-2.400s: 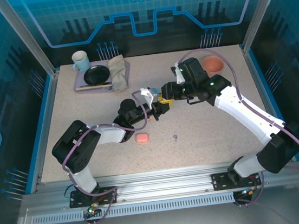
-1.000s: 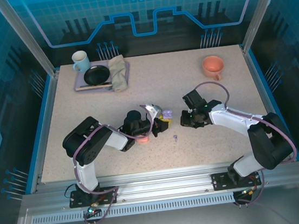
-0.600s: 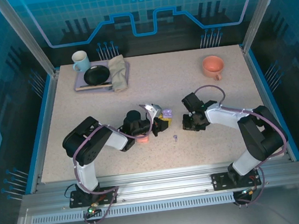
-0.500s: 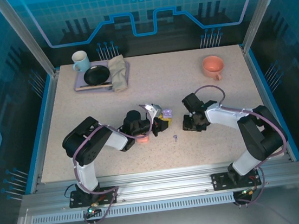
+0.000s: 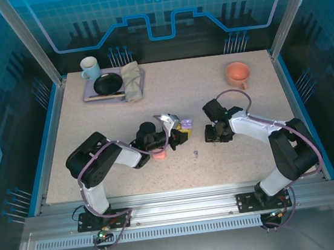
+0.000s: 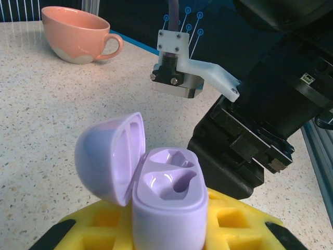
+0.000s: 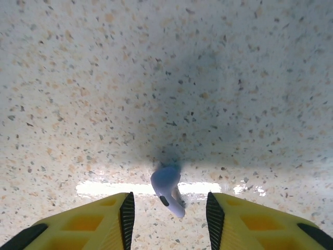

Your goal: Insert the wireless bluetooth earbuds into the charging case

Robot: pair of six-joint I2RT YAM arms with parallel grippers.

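Note:
My left gripper (image 5: 179, 133) is shut on an open lilac charging case (image 5: 186, 124). In the left wrist view the case (image 6: 166, 200) stands upright between the yellow fingers (image 6: 237, 221), lid tipped left, both sockets empty. My right gripper (image 5: 216, 136) points down at the table just right of the case. Its jaws (image 7: 169, 221) are open, and a lilac earbud (image 7: 167, 190) lies on the table between the pads, touching neither.
A salmon-pink case (image 5: 158, 154) sits beside the left forearm. An orange cup (image 5: 237, 72) stands at the back right. A tray (image 5: 90, 96) at the back left carries a mug (image 5: 89, 67), a black plate (image 5: 108, 83) and a folded cloth (image 5: 132, 80).
My right gripper has moved aside and down close to the table; the earbud now lies free between its pads. The left gripper has lowered the case.

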